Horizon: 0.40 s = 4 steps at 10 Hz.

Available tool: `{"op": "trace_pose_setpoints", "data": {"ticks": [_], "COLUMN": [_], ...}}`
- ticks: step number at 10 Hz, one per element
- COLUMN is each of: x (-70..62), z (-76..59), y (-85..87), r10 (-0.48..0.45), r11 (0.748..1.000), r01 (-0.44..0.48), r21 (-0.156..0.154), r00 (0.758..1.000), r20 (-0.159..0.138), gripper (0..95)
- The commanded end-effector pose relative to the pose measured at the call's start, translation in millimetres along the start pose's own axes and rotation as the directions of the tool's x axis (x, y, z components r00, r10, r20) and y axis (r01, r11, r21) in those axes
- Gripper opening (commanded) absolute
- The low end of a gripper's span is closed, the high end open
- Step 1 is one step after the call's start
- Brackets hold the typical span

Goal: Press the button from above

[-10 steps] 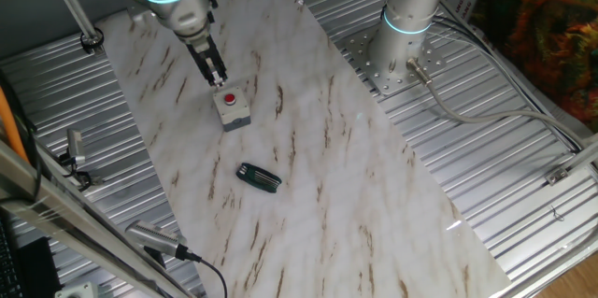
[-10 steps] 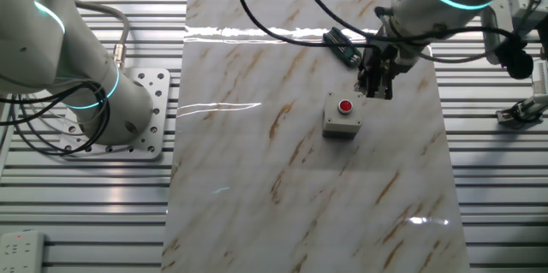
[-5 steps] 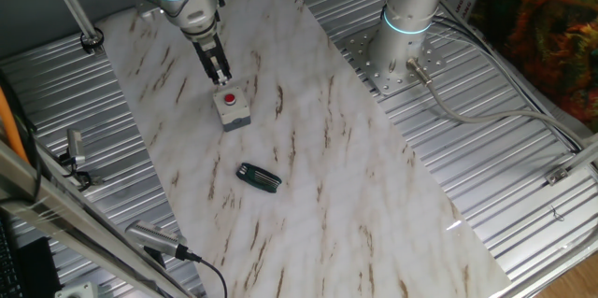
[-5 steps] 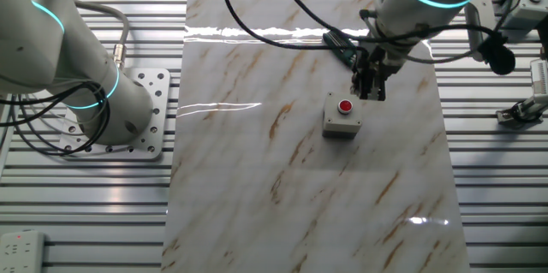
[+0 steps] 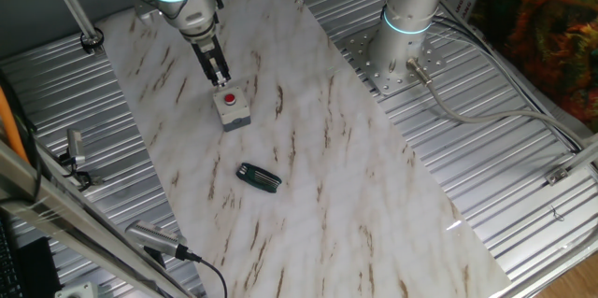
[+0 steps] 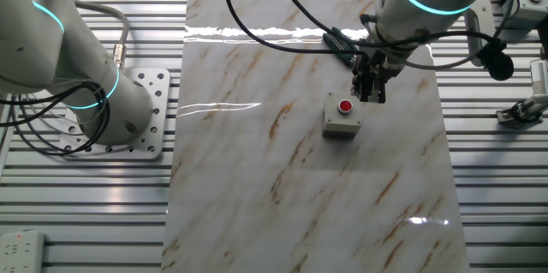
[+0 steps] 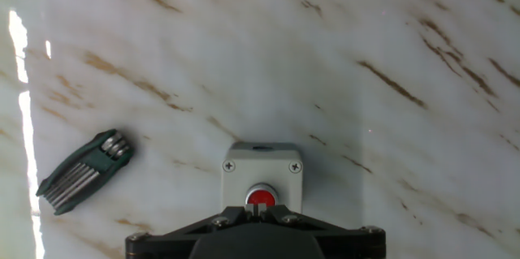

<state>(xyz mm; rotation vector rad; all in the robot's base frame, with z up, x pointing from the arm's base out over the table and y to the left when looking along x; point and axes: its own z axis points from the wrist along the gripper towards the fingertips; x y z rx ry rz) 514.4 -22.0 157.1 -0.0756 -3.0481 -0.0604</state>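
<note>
1. Plainly, the gripper [image 6: 371, 96] hangs above the button [image 6: 345, 106], about in line with it; pressing straight down now should meet the button.
2. Finger spacing: none, closed.
3. Slick marble-look table [image 5: 327, 177]; the folding tool [image 5: 259, 177] lies well apart.

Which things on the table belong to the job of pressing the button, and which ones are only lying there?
Belonging to the job:
- the red button in its white-and-grey housing box
- the end effector, hanging close above the button

Only lying about:
- the dark oblong folding tool, on the marble table, apart from the button
</note>
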Motion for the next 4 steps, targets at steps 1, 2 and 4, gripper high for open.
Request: {"op": "trace_pose_setpoints", "data": {"ticks": [1, 2, 4], "x": [-2.5, -2.5, -2.8], "z": [1.3, 1.4, 2.6], "y": [0.2, 0.2, 0.0], "r10": [-0.007, -0.006, -0.006], "r11": [1.0, 1.0, 1.0], "r01": [0.007, 0.006, 0.006], "r21": [-0.002, -0.002, -0.003], "r00": [1.0, 1.0, 1.0], "r20": [-0.005, -0.008, -0.009], "gripper": [0.0, 0.0, 0.0]}}
